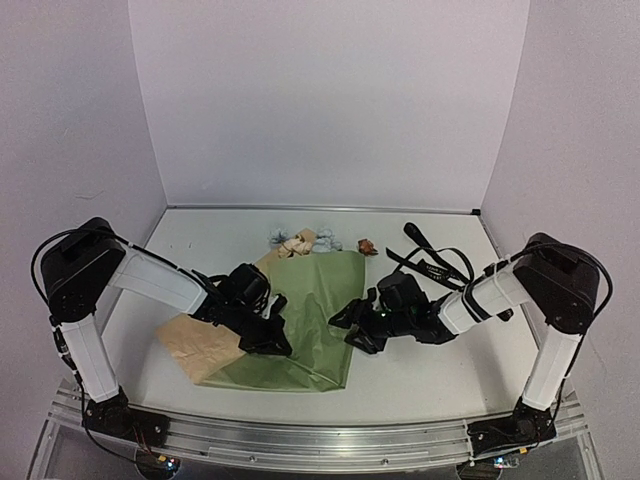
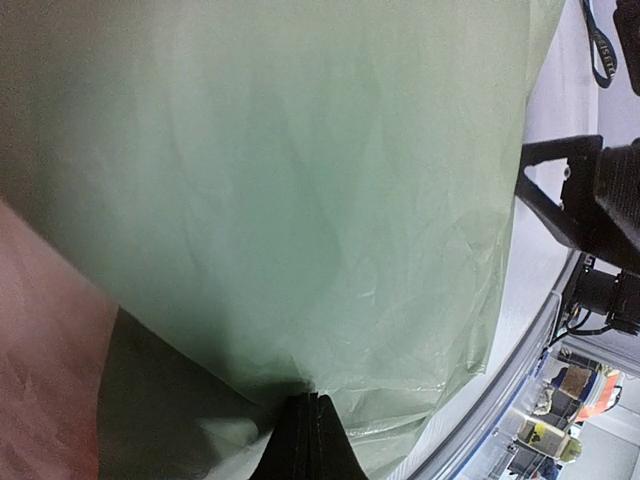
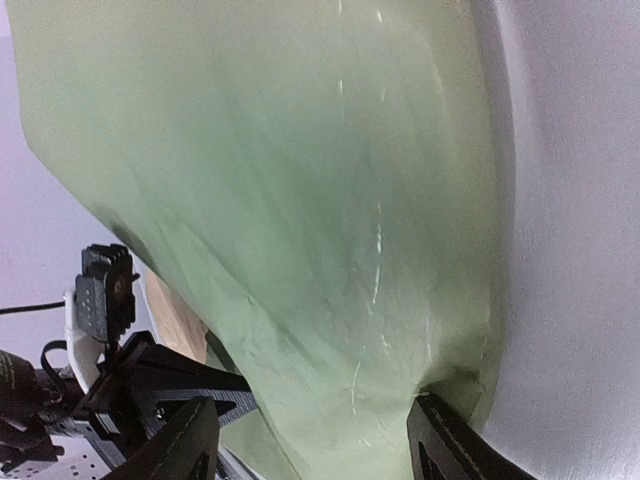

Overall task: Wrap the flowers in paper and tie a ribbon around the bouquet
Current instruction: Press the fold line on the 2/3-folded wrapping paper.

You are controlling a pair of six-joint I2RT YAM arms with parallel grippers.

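The olive-green paper (image 1: 315,315) lies mid-table, and its tan reverse (image 1: 195,345) shows at the left. Flowers (image 1: 300,241) poke their cream and blue heads out past its far edge, while the stems are hidden. My left gripper (image 1: 277,342) is shut on a pinch of the paper (image 2: 330,220), with its jaws (image 2: 312,402) pressed together over the sheet. At the paper's right edge my right gripper (image 1: 350,327) stands open. Its fingertips (image 3: 432,415) are spread wide over the green sheet (image 3: 300,200), one touching the edge. The black ribbon (image 1: 432,268) lies behind the right arm.
A metal rail (image 1: 320,440) runs along the near table edge. White walls close in the back and both sides. The right gripper's fingers (image 2: 580,200) show in the left wrist view, close to the paper's edge. A brownish flower head (image 1: 367,245) lies apart, near the ribbon.
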